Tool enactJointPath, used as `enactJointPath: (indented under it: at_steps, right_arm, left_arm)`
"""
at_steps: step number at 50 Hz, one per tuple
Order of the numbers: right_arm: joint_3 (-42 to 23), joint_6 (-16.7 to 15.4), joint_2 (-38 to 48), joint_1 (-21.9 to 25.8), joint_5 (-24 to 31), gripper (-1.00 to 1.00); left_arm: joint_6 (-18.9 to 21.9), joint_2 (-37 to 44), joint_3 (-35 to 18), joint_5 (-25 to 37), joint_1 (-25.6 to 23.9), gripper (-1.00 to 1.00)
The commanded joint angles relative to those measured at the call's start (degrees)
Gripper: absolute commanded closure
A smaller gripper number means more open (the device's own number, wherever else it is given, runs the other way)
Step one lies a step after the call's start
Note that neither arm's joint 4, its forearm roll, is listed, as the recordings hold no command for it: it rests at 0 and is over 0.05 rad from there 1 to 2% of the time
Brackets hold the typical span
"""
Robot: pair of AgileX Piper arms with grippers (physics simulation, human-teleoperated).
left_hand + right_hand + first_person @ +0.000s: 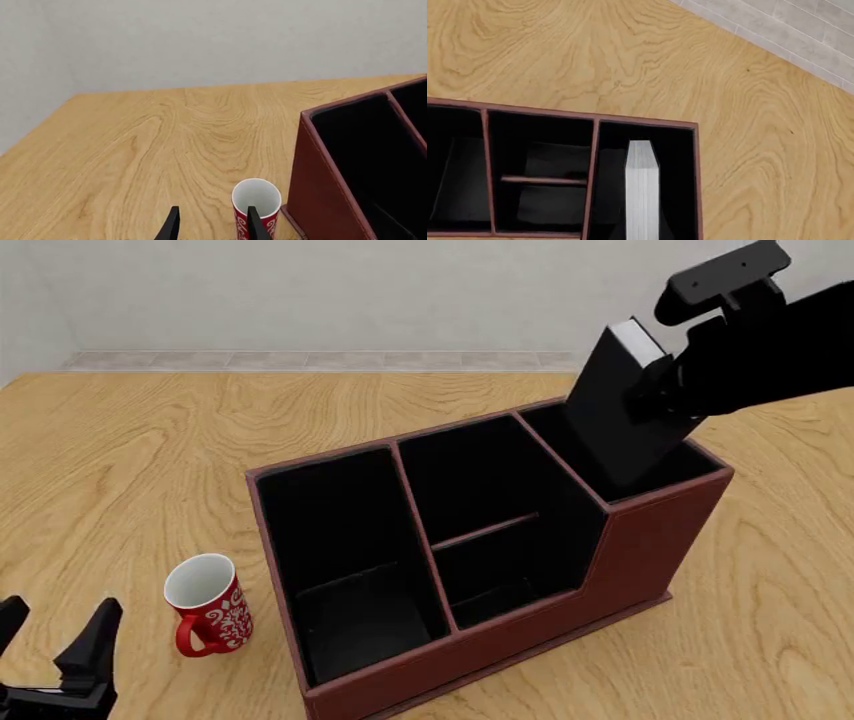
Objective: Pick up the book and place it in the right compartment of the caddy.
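Observation:
The black book (621, 410) with white page edges stands tilted, its lower end down inside the right compartment (694, 462) of the reddish-brown caddy (534, 640). My right gripper (667, 390) is shut on the book's upper part, above the caddy's tall end. The right wrist view shows the page edges (640, 190) inside that compartment (677, 170), with the caddy rim (594, 117) around it. My left gripper (54, 632) is open and empty, low at the table's near left, also seen in the left wrist view (213, 227).
A red mug (207, 605) with white inside stands just left of the caddy, in front of my left gripper; one finger overlaps it in the left wrist view (257, 195). The caddy's left wall (320, 190) is beside it. A grey wall lies behind the table.

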Motion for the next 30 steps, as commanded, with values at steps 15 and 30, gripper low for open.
enactJointPath:
  at_steps: [15,30]
  right_arm:
    - [2.86,2.02,1.35,-0.28,-3.49,1.00]
    - [4.03,2.93,2.35,-0.37,-5.50,1.00]
  left_arm:
    - [0.29,-0.11,0.01,0.47,0.18,-1.00]
    - [0.17,0.25,0.00,0.06,0.33,-1.00]
